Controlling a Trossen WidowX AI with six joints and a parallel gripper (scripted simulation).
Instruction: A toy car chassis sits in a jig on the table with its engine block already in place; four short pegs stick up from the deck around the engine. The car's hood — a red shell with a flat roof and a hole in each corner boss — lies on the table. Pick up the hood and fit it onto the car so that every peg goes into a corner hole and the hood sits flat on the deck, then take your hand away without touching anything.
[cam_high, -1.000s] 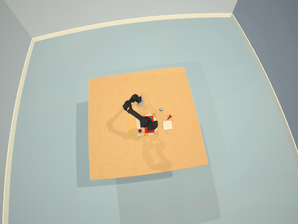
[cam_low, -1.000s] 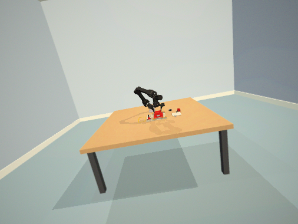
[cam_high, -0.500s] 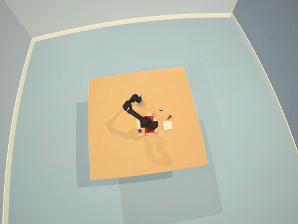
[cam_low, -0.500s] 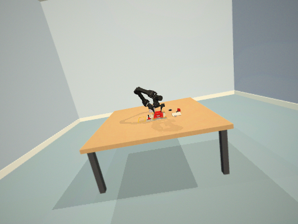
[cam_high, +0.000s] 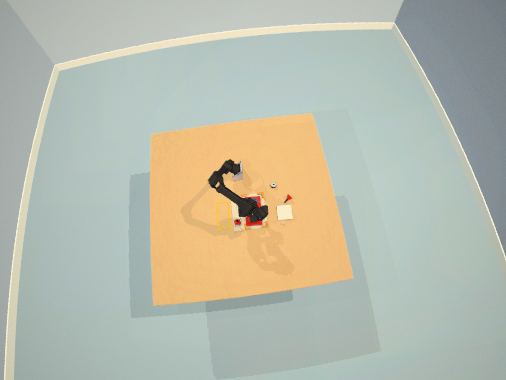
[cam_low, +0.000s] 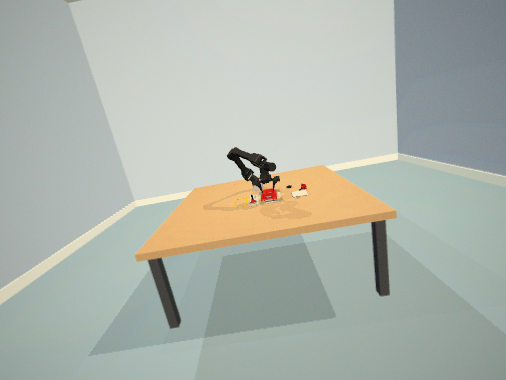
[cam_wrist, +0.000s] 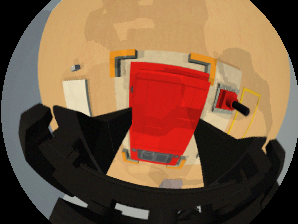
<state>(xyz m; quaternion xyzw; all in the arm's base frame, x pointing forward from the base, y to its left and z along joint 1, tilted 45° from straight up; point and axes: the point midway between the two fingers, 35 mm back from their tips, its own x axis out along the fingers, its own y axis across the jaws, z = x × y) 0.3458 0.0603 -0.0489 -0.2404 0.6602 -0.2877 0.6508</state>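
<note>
Wrist view, lower left and lower right of the frame: fingers (cam_low: 274, 185), closed on the red hood (cam_wrist: 167, 105) (cam_low: 269, 195) (cam_high: 249, 220), gripping by its two long sides. Hood position: centre of the frame, over the jig (cam_wrist: 113, 62) (cam_high: 260, 194), between orange corner brackets. Seating on the pegs: cannot tell; pegs and corner holes too small or hidden. Right of the hood: red part with a black pin (cam_wrist: 227, 98) (cam_high: 237, 222) (cam_low: 253, 200); farther right, yellow rectangular outline (cam_wrist: 251, 91) (cam_high: 216, 215). Left: white block (cam_wrist: 76, 97) (cam_high: 284, 212) (cam_low: 300, 193), lying flat, near a small grey piece (cam_wrist: 75, 67) (cam_high: 283, 223). Top view, right of the jig: red-and-black piece (cam_high: 288, 198) (cam_low: 303, 187) and, above left of it, small round part (cam_high: 273, 185) (cam_low: 289, 186). Left of centre: black arm (cam_high: 230, 194) (cam_low: 247, 153), bent above the wooden bench (cam_high: 190, 270) (cam_low: 225, 230). Exterior view, beyond the bench: blue-green floor (cam_low: 425, 195) (cam_high: 90, 150), then pale wall (cam_low: 225, 75) (cam_high: 200, 17).
</note>
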